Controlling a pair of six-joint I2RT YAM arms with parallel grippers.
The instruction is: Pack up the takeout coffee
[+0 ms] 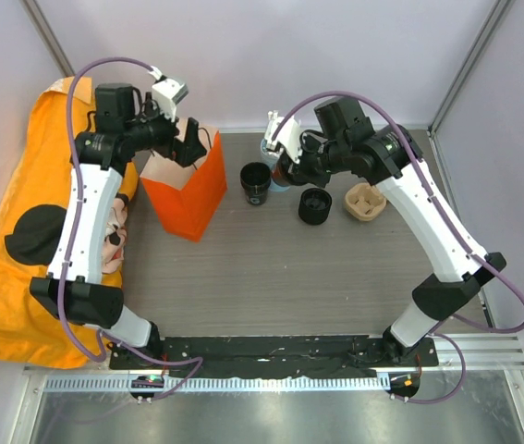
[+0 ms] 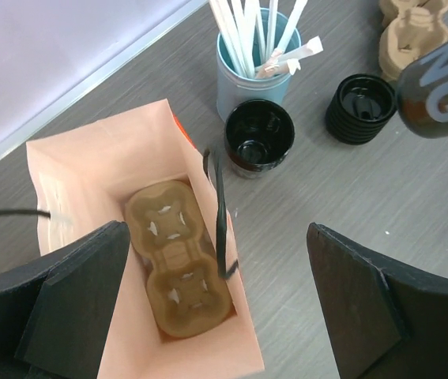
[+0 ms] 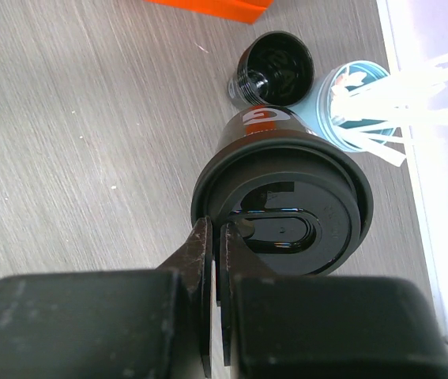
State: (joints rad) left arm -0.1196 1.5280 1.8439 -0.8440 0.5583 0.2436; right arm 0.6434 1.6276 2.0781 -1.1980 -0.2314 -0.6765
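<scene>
An orange paper bag (image 1: 188, 190) stands open at the left; in the left wrist view the bag (image 2: 89, 174) holds a brown cardboard cup carrier (image 2: 178, 268) at its bottom. My left gripper (image 1: 190, 141) hovers over the bag's mouth, open and empty (image 2: 216, 308). My right gripper (image 1: 285, 166) is shut on the lid rim of a black lidded coffee cup (image 3: 283, 217) and holds it above the table, right of the bag. That cup also shows in the left wrist view (image 2: 441, 87). An open black cup (image 1: 255, 182) stands beside the bag.
A blue holder of white straws (image 2: 255, 67) stands behind the open cup (image 2: 259, 142). A ribbed black cup (image 1: 315, 205) and a spare cardboard carrier (image 1: 365, 201) sit to the right. An orange cloth (image 1: 21, 250) lies off the table's left edge.
</scene>
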